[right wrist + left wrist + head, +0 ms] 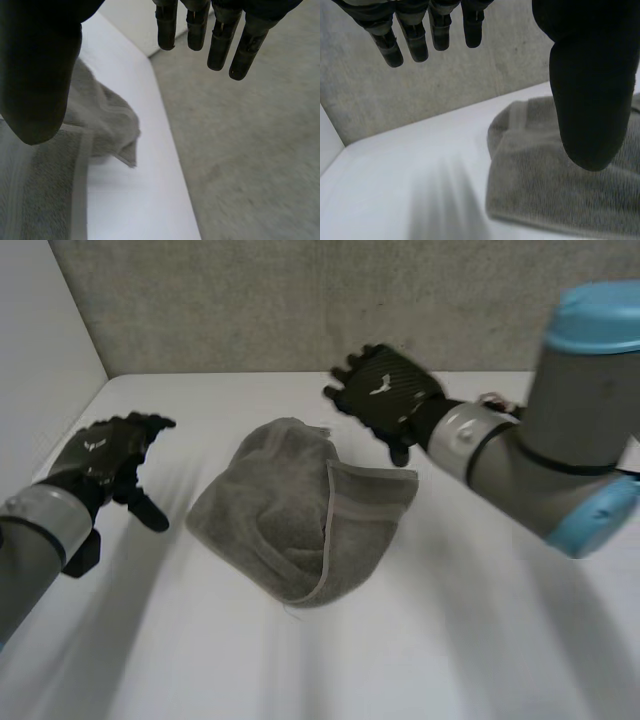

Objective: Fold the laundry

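A grey towel (pixel 300 510) lies crumpled in a loose heap at the middle of the white table (pixel 450 640), one banded edge turned up on its right side. My left hand (pixel 105 465) hovers open to the left of the towel, apart from it, fingers straight. In the left wrist view that hand's fingers (pixel 415 37) are spread, with the towel (pixel 545 185) under the thumb. My right hand (pixel 385 395) hangs open just behind the towel's far right part, holding nothing. The right wrist view has its fingers (pixel 220 37) straight, with the towel under the thumb.
A grey concrete-like wall (pixel 330 300) runs along the table's far edge. A pale side panel (pixel 40 350) closes the left side. Bare table lies in front of the towel and on both sides of it.
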Controlling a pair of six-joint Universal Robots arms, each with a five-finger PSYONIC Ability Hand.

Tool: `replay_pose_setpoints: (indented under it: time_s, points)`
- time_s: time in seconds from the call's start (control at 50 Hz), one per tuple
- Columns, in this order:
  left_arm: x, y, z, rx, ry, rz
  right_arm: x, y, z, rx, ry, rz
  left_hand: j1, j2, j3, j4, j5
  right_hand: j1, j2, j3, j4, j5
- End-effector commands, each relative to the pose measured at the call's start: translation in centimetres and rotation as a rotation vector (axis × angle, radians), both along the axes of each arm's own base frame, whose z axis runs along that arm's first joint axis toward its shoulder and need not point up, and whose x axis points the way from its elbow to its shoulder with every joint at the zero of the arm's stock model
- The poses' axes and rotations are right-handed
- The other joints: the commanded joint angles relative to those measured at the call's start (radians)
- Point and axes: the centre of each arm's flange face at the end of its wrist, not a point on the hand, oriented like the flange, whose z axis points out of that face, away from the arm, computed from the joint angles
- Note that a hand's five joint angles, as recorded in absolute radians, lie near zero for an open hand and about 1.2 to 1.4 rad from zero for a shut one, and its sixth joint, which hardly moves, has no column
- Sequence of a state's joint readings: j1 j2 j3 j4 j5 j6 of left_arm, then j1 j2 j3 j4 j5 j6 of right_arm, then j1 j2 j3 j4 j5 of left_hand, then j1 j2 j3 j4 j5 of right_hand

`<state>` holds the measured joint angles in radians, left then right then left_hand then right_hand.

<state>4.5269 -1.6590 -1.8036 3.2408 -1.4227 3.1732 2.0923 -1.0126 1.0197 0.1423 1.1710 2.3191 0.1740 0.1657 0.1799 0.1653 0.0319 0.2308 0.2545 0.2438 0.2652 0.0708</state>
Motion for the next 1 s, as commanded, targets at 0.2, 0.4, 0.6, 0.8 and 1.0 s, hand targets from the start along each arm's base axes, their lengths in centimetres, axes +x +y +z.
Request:
replay_pose_setpoints:
  time_s: [0.2, 0.4, 0.6, 0.8, 1.0]
  points:
    - [1.5, 0.1, -3.1, -0.043, 0.025, -0.027, 5.1, -2.5, -10.1, 0.061, 0.203, 0.044, 0.001, 0.009, -0.005, 0.009, -0.032, 0.165, 0.141, 0.152, 0.130, 0.150]
    - [1.5, 0.4, -3.3, -0.042, 0.025, -0.030, 5.2, -4.2, -10.3, 0.023, 0.186, -0.074, 0.001, 0.009, -0.005, 0.009, -0.032, 0.770, 0.746, 0.757, 0.736, 0.756]
    - [1.4, 0.5, -3.3, -0.042, 0.025, -0.035, 4.6, -3.9, -5.9, 0.161, -0.052, -0.114, 0.001, 0.009, -0.005, 0.009, -0.032, 1.165, 1.142, 1.152, 1.131, 1.151]
    - [1.2, 0.6, -3.5, -0.054, 0.026, -0.043, 2.0, -2.8, -2.7, 0.186, -0.087, -0.148, 0.001, 0.009, -0.005, 0.009, -0.032, 1.165, 1.142, 1.152, 1.131, 1.151]
    - [0.6, 1.1, -3.7, -0.048, 0.026, -0.066, 2.4, -3.4, -6.2, 0.190, -0.062, -0.129, 0.001, 0.009, -0.005, 0.009, -0.032, 0.195, 0.171, 0.182, 0.161, 0.180]
